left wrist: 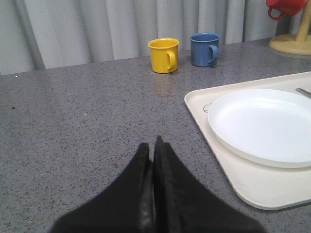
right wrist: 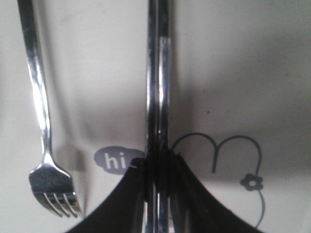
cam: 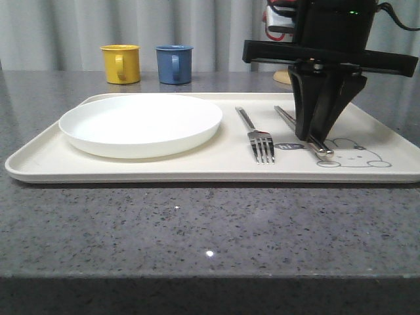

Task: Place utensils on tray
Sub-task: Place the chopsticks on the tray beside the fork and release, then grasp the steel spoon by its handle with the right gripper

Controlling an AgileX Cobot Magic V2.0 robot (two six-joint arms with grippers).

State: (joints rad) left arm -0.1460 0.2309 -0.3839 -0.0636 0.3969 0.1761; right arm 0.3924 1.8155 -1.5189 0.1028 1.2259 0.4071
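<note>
Two utensils lie right of center on the tray [cam: 197, 172]: the fork [cam: 257, 139], and the chopsticks [cam: 298, 133] clamped by the right gripper [cam: 314, 140], apparently being set down beside it. The plate [cam: 140, 123] sits left. Bare tray remains rightward. The left gripper [left wrist: 153, 162] is closed, empty, above the counter [left wrist: 77, 121].

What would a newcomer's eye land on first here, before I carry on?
First, the black right tool, low over the right half of the cream tray, its fingers closed around the flat metal chopsticks beside the rabbit drawing. Next, the round white plate on the tray's left half, with the shiny fork between plate and chopsticks.
</note>
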